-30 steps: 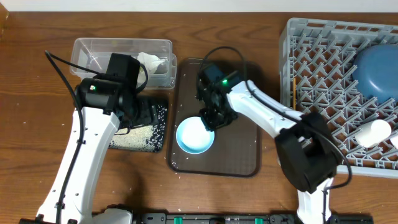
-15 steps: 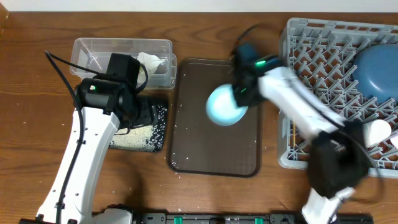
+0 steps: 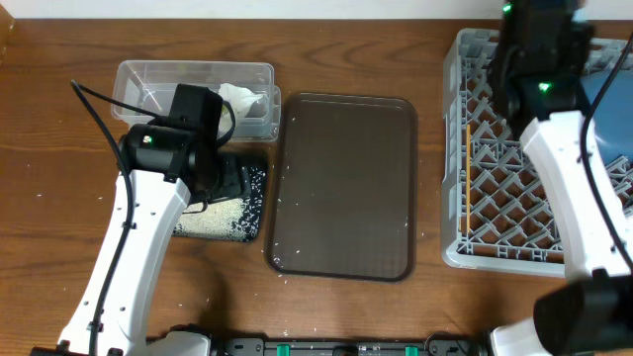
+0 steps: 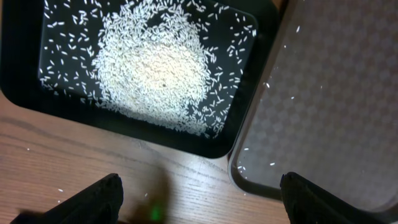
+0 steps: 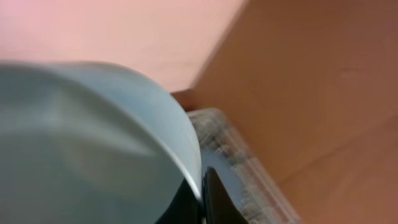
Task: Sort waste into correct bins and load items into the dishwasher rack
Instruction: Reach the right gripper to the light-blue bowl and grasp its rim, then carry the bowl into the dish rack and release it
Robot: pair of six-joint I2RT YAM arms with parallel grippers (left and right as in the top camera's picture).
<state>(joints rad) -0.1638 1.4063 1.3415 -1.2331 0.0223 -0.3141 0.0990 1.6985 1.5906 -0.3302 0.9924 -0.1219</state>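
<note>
The small pale-blue bowl (image 5: 93,143) fills the right wrist view, and my right gripper (image 5: 202,199) is shut on its rim, one finger inside and one outside. Overhead, the right arm (image 3: 539,69) reaches over the far part of the grey dishwasher rack (image 3: 495,178) and hides the bowl. The blue plate (image 3: 611,99) leans in the rack behind the arm. Wooden chopsticks (image 3: 465,178) lie along the rack's left side. My left gripper (image 4: 199,199) hangs open over the wood beside the black tray (image 4: 186,146), which holds a heap of rice (image 4: 155,68).
The brown serving tray (image 3: 341,188) lies in the middle with a few rice grains on it. A clear tub (image 3: 148,84) at the back left holds a white tissue (image 3: 242,99). Stray grains dot the table near the front.
My right gripper has lifted the pale-blue bowl off the brown tray and carried it right and back over the rack. The left arm has not moved.
</note>
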